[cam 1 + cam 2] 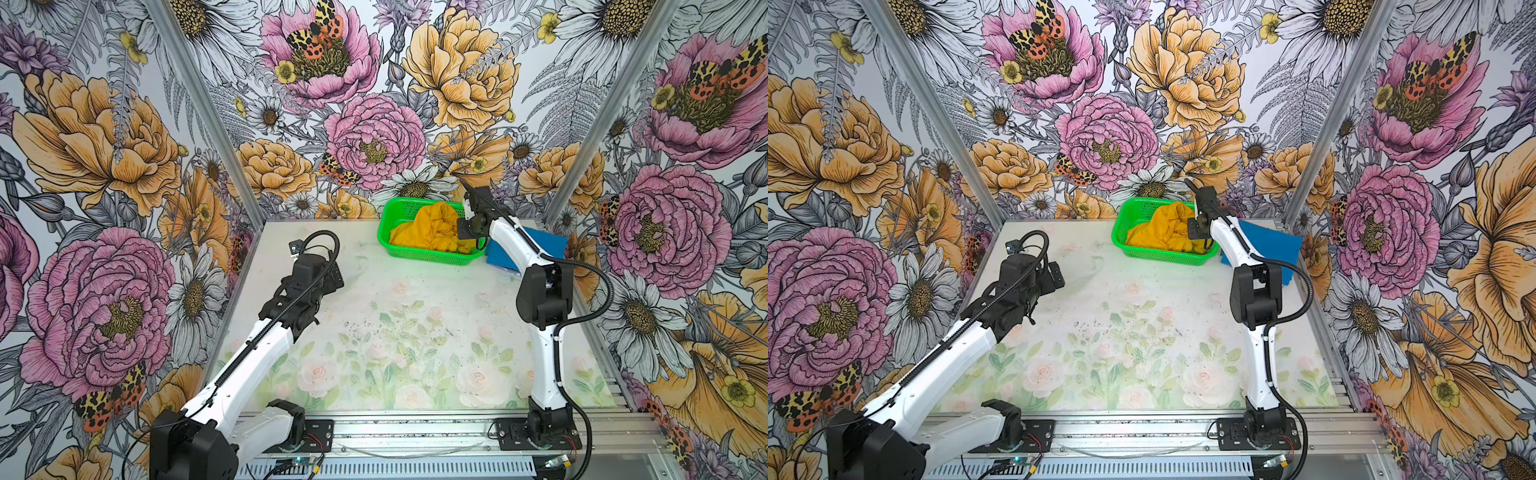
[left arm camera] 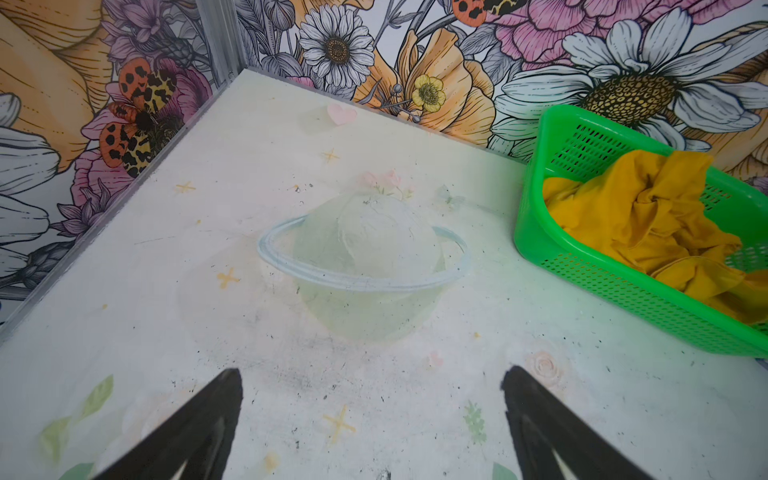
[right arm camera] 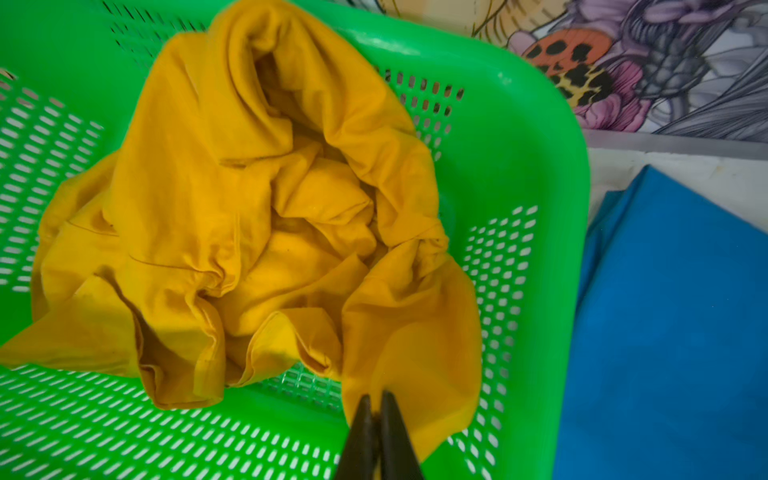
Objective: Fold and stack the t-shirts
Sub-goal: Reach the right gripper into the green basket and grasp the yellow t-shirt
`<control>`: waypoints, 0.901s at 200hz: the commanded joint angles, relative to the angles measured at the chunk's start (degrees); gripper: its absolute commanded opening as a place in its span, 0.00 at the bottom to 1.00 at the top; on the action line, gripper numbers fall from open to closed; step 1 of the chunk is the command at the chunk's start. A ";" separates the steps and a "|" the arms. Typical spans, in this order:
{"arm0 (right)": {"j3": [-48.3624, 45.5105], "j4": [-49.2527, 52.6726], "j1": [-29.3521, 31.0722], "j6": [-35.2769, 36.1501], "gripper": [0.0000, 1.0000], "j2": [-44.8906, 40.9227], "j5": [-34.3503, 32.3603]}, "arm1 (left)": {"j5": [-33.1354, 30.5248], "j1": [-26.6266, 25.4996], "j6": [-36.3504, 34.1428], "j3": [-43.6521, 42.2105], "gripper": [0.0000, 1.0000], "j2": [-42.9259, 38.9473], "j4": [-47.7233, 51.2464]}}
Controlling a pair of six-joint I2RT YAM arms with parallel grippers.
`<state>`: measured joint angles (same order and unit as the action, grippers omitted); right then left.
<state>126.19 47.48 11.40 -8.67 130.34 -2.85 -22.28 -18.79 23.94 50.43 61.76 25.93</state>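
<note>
Cloth like this is soft, light and floppy, so it will not keep its shape when you lift it. The yellow t-shirt [image 3: 249, 208] sits in a crumpled heap inside the green basket [image 3: 540, 166], at the far side of the surface [image 1: 395, 311], a bit to the right. You can see nothing else in the basket.

Your right tool [image 3: 376, 401] is squeezed shut on a loose flap of the yellow t-shirt, at the near right corner of the basket. That flap is thin, so it could slip out if you pull fast. I think a slow lift, straight up, would let the rest of the heap come free. The holes in the basket might catch the cloth, so watch for that.

The blue t-shirt [image 1: 552, 245] lies flat on the surface just to the right of the basket, and it looks folded.

Your left tool [image 2: 372, 415] is wide apart and holds nothing. It hangs over the bare left part of the surface, well apart from the basket. It could take a shoulder or a hem when you spread the cloth out
</note>
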 commanded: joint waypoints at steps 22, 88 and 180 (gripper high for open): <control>15.51 2.98 3.91 4.97 0.00 -4.32 -0.07 | 3.52 0.15 0.68 0.32 0.99 -3.27 2.83; 30.91 2.90 11.73 8.59 0.00 -12.43 16.38 | 15.01 8.00 1.94 3.42 0.99 -6.08 7.08; 33.69 -3.83 14.96 2.72 0.00 -25.11 29.07 | 27.90 18.79 4.00 5.64 0.99 -3.17 6.80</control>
<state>161.71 46.44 26.87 -5.30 108.44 22.59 0.95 -0.49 26.87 54.43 57.52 33.26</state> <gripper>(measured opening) 0.049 0.988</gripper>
